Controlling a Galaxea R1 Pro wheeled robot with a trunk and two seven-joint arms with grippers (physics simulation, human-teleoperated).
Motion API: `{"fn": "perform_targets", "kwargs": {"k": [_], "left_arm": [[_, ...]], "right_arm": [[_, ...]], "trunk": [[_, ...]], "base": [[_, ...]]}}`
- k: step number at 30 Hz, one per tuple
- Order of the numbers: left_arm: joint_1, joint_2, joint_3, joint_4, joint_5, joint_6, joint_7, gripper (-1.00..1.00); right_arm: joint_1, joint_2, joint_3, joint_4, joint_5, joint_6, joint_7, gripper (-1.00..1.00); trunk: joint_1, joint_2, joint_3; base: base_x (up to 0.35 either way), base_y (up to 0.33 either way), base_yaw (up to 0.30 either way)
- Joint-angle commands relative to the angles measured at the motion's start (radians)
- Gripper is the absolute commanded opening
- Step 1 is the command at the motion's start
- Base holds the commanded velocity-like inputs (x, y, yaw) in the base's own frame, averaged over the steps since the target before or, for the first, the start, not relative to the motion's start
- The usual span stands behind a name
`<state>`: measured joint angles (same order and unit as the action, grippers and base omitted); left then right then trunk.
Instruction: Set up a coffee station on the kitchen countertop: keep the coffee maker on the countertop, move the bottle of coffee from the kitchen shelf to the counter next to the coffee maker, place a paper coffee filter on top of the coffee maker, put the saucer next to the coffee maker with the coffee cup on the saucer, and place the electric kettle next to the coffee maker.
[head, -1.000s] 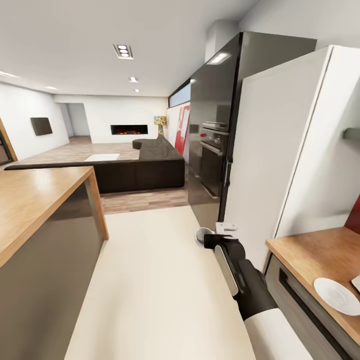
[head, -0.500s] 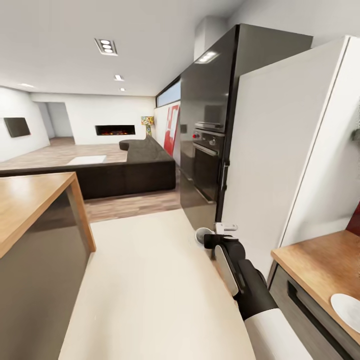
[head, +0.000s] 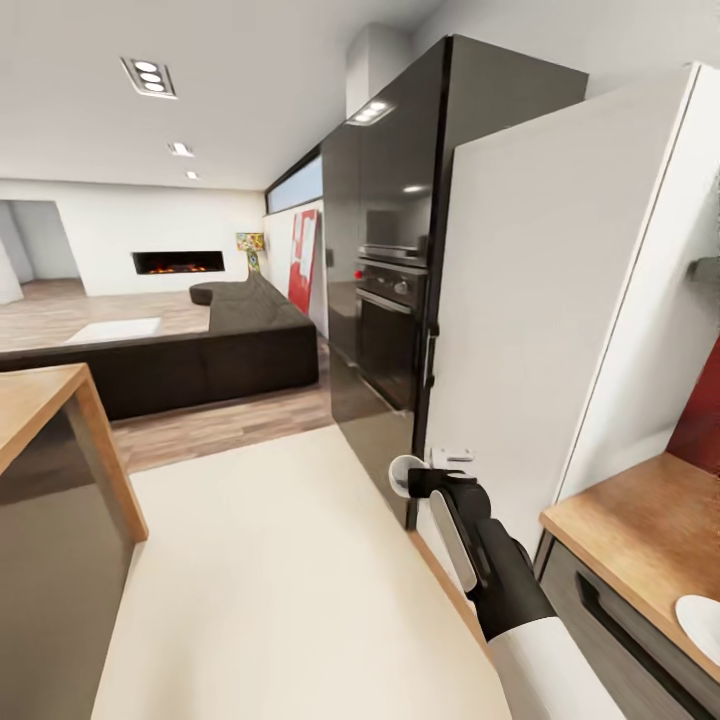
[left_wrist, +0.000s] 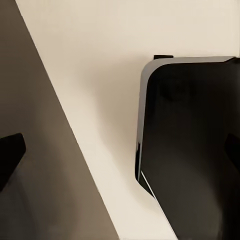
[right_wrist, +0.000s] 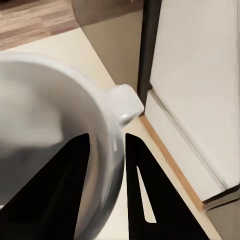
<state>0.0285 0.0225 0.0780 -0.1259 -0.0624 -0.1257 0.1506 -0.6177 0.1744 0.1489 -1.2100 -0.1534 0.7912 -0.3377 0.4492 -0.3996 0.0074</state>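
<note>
My right gripper (head: 420, 478) is held out low over the floor, shut on the white coffee cup (head: 402, 470). In the right wrist view the two dark fingers (right_wrist: 142, 195) pinch the rim of the coffee cup (right_wrist: 45, 125), one inside and one outside, with its loop handle (right_wrist: 125, 102) just beyond. The saucer (head: 703, 622) lies on the beige wood countertop (head: 620, 530) at the lower right, cut off by the picture's edge. My left gripper (left_wrist: 120, 150) is open, its dark fingertips (left_wrist: 10, 155) far apart with nothing between them.
A tall white cabinet panel (head: 540, 300) and a black unit with a built-in oven (head: 390, 320) stand to the right, ahead of the cup. A wood-topped island (head: 35, 400) is at the left, a dark sofa (head: 200, 340) beyond. Pale floor (head: 270, 580) runs between them.
The whole view has shifted as the robot moves: the island slid off to the left and the saucer toward the lower right corner. My right arm keeps the same pose with the cup.
</note>
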Motion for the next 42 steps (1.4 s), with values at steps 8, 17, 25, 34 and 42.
{"fn": "perform_targets", "kwargs": {"k": [8, 17, 25, 34, 42], "left_arm": [[0.001, -0.001, 0.008, -0.001, -0.007, -0.002, 0.0, 1.0], [0.001, -0.001, 0.008, -0.001, -0.007, -0.003, 0.0, 1.0], [0.001, -0.001, 0.008, -0.001, -0.007, -0.003, 0.0, 1.0], [0.001, -0.001, 0.008, -0.001, -0.007, -0.003, 0.0, 1.0], [0.001, -0.001, 0.008, -0.001, -0.006, -0.003, 0.0, 1.0]], "right_arm": [[-0.001, 0.0, 0.001, 0.0, -0.011, 0.002, -0.009, -1.0], [-0.001, 0.0, 0.001, 0.0, -0.011, 0.002, -0.009, -1.0], [-0.001, 0.0, 0.001, 0.0, -0.011, 0.002, -0.009, -1.0], [0.0, 0.0, 0.001, 0.0, -0.011, 0.002, -0.009, -1.0], [-0.001, 0.0, 0.001, 0.0, -0.011, 0.002, -0.009, -1.0]], "trunk": [[0.001, 0.0, 0.0], [0.001, 0.0, 0.0], [0.001, 0.0, 0.0], [0.001, 0.0, 0.0], [0.001, 0.0, 0.0]], "base": [[0.248, 0.213, -0.266], [0.09, 0.057, -0.266], [0.004, 0.002, -0.266], [0.0, 0.0, -0.266], [0.0, 0.0, -0.266]]}}
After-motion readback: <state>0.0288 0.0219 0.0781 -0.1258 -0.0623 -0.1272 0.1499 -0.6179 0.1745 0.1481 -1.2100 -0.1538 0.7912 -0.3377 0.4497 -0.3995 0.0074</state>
